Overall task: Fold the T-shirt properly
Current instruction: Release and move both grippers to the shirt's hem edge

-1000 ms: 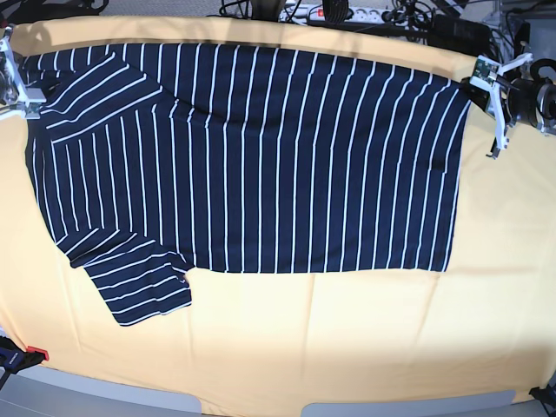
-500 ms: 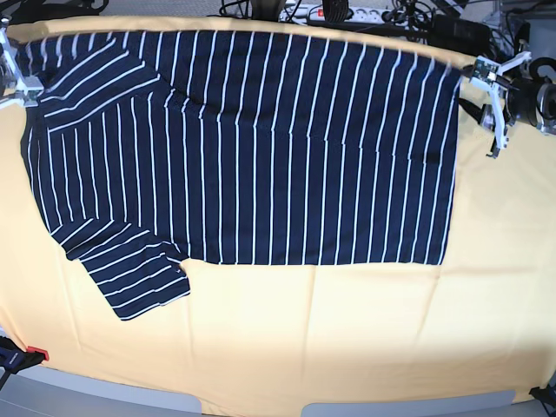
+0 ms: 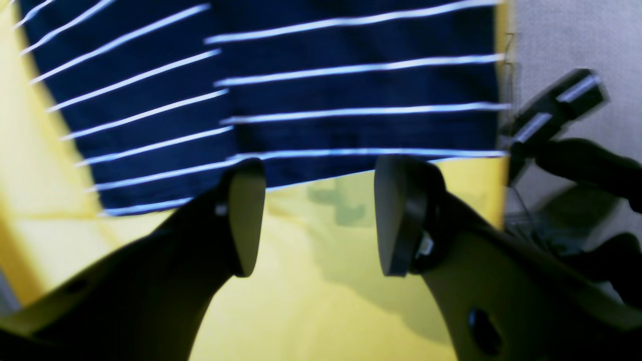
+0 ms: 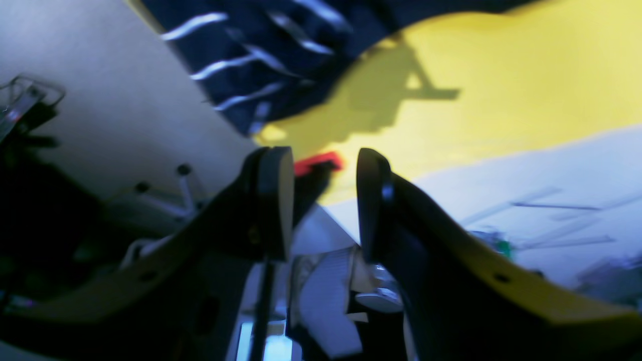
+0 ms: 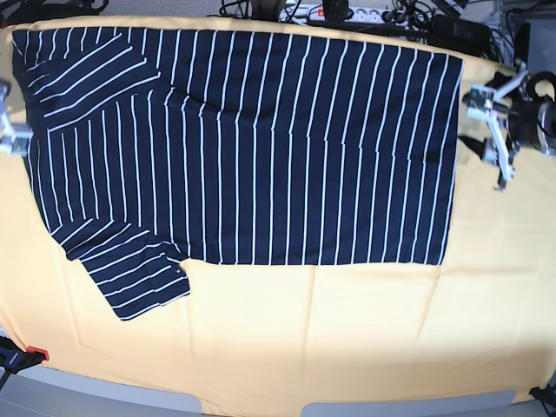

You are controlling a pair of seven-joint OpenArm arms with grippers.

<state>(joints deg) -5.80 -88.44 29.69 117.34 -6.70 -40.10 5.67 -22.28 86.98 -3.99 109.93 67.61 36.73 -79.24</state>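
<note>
One T-shirt (image 5: 252, 148), dark navy with thin white pinstripes, lies spread flat across the far half of the yellow-orange cloth (image 5: 347, 330) that covers the table. Its body runs sideways in the base view, the straight hem at that view's right and the sleeves at its left. One sleeve (image 5: 135, 278) sticks out toward the near side, and the other lies along the far left corner. The near edge of the shirt forms a fairly straight line about halfway down the cloth.

The left gripper (image 5: 495, 130) hangs just off the hem end of the shirt, over bare cloth near the table's edge. In its wrist view the two fingers (image 3: 246, 215) stand well apart with nothing between them, and the shirt's striped edge (image 3: 301, 120) lies just beyond them.

The right gripper (image 5: 10, 135) sits at the opposite end, at the very edge of the base view beside the sleeve side. Its wrist view is blurred, but the pads (image 4: 273, 200) are parted and empty, with a corner of the shirt (image 4: 271, 55) farther off.

A power strip and tangled cables (image 5: 347, 13) lie behind the table.
</note>
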